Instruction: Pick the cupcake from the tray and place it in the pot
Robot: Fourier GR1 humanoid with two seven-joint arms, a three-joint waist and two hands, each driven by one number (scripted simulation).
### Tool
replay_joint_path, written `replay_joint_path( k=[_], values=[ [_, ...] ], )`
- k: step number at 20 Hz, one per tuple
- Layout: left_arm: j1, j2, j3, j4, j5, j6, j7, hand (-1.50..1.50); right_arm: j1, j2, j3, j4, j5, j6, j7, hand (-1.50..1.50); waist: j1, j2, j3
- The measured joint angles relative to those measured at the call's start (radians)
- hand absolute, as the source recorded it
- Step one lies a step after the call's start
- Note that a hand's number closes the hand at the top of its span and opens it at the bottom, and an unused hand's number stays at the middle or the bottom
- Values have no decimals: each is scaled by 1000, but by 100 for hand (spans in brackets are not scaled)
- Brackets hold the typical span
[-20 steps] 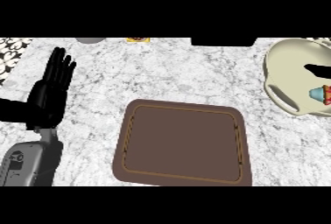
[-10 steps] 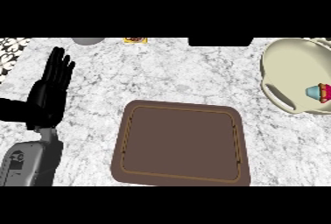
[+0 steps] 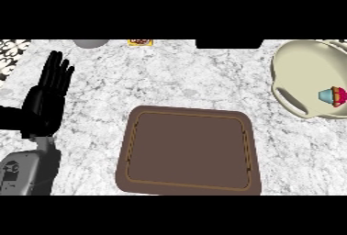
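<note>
Resting at the left of the frame, the left hand (image 3: 46,98) is showing open, fingers straight and pointing up, holding nothing. The right hand is not appearing anywhere in the head view. Just right of the left hand, the brown tray (image 3: 186,151) is lying at lower centre on the marble counter (image 3: 190,78) with nothing on it. Well apart, at the upper right edge, the cupcake (image 3: 332,95) is sitting inside the cream pot (image 3: 298,69). Judging from this, the placing step is looking done, and the next move is calling only for keeping both hands away from the pot.
</note>
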Motion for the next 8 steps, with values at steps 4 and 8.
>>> replay_joint_path(
  k=[4,8],
  values=[
    [-5,3,5,-6,1,-4,8,0,74,-37,-18,12,-60,58,-43,-150,0,0,0],
    [-5,3,14,18,4,-16,-13,0,151,-63,-29,15,-114,106,-79,-150,-2,0,0]
  ],
)
